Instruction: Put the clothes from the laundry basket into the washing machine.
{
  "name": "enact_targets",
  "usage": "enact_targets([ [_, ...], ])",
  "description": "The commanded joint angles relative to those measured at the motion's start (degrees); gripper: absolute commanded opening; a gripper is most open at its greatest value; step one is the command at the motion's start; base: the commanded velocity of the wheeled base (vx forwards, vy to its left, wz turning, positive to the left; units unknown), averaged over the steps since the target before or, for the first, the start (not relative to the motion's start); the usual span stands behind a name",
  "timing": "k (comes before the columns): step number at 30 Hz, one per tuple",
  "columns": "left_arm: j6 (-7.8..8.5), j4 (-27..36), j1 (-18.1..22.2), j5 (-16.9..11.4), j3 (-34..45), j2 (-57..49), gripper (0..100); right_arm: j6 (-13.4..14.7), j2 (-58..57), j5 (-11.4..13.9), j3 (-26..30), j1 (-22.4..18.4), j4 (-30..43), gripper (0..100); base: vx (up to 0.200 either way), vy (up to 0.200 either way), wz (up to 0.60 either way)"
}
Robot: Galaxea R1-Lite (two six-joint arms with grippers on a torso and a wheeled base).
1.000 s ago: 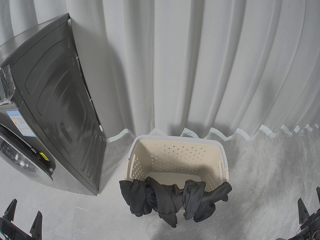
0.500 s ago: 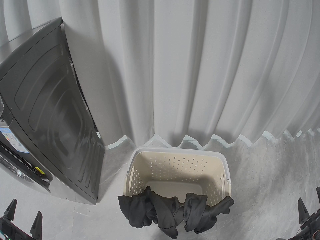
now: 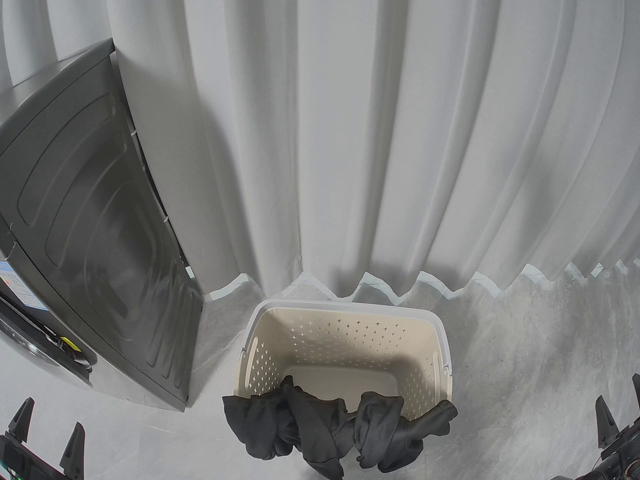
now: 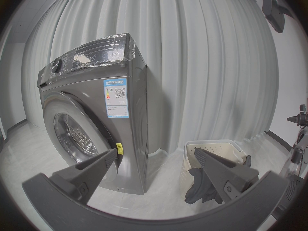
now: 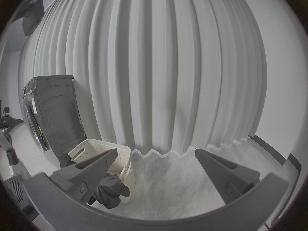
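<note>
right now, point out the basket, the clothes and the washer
basket (image 3: 347, 306): head view, far rim
clothes (image 3: 320, 427): head view, dark bunch over the near rim
washer (image 3: 87, 235): head view, grey side panel

The cream perforated plastic laundry basket (image 3: 347, 307) stands on the pale marbled floor (image 3: 533, 368) before me, the white pleated curtain (image 3: 400, 135) behind it, dark grey clothes (image 3: 320, 425) draped over its near rim, the grey metal washing machine (image 3: 87, 235) to its left, my left gripper (image 3: 52, 416) and right gripper (image 3: 618, 389) flanking it nearer me.

Claw (image 4: 154, 150) spread, empty; washing machine (image 4: 128, 129) beside basket (image 4: 210, 142); dark clothes (image 4: 199, 186) over rim.
</note>
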Motion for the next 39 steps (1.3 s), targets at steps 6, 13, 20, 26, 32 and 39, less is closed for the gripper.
enact_targets([
  [6,-0.19,0.02,0.02,0.02,0.92,-0.70,100,-0.01,-0.93,-0.01,1.01,0.01,-0.04,100,0.100,0.000,0.00],
  [13,-0.10,0.02,0.02,0.02,0.92,-0.70,100,-0.01,-0.93,-0.01,1.01,0.01,-0.04,100,0.086,0.000,0.00],
  [20,-0.19,0.02,0.02,0.02,0.92,-0.70,100,-0.01,-0.93,-0.01,1.01,-0.07,-0.04,100,0.000,0.000,0.00],
  [26,-0.28,0.02,0.02,0.02,0.92,-0.70,100,-0.01,-0.93,-0.01,1.01,-0.07,-0.04,100,0.167,0.000,0.00],
  [32,-0.10,0.02,0.02,0.02,0.92,-0.70,100,-0.01,-0.93,-0.01,1.01,0.01,-0.04,100,0.133,0.000,0.00],
  [39,-0.19,0.02,0.02,0.02,0.92,-0.70,100,-0.01,-0.93,-0.01,1.01,0.01,-0.04,100,0.000,0.000,0.00],
])
